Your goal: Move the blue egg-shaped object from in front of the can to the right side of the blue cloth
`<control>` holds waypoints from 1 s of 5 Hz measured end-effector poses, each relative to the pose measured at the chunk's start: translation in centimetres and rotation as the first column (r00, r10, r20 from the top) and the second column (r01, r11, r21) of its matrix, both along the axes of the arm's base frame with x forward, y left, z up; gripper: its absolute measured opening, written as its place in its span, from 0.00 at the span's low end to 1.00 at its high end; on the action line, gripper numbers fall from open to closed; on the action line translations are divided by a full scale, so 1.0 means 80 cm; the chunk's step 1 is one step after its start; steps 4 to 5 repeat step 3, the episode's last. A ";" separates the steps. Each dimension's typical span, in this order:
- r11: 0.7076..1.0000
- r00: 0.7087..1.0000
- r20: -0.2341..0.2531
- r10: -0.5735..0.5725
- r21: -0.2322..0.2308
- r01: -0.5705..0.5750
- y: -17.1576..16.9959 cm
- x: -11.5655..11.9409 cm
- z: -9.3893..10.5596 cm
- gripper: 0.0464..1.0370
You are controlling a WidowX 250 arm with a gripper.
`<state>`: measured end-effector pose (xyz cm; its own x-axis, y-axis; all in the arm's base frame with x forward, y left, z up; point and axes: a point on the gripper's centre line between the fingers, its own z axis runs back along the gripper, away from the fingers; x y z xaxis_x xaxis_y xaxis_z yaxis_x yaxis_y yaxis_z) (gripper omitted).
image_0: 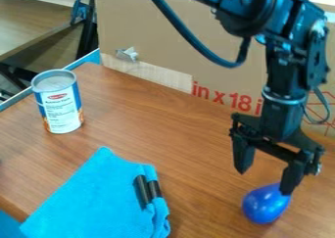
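Note:
The black gripper (pixel 266 176) hangs down at the right side of the view, its two fingers spread wide with nothing between them. Just below and at its right finger lies a blue egg-shaped object (pixel 264 206) on the wooden table; that fingertip overlaps its upper right edge, and whether they touch I cannot tell. A bright blue cloth (pixel 91 202) is spread at the lower left, with two black marker-like objects (pixel 142 192) lying on its right part. An upright can (pixel 61 105) with a white and blue label stands at the back left.
A cardboard sheet (pixel 177 41) with red print stands along the table's back edge, behind the arm. The wooden table (pixel 144 129) has a blue edge at the back left. Beyond it, at the upper left, is another wooden surface (pixel 29 16).

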<state>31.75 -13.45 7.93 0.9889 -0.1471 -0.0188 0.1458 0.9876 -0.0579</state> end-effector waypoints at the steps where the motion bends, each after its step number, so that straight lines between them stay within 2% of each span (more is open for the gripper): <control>1: 0.999 0.999 0.037 0.028 0.014 -0.029 0.048 -0.018 0.032 0.97; 2: 0.997 0.995 0.091 0.042 0.066 -0.048 0.108 -0.035 0.051 0.97; 3: 0.993 0.990 0.113 0.084 0.073 -0.093 0.159 -0.040 0.060 0.97; 5: 0.993 0.990 0.113 0.084 0.073 -0.093 0.159 -0.040 0.060 0.97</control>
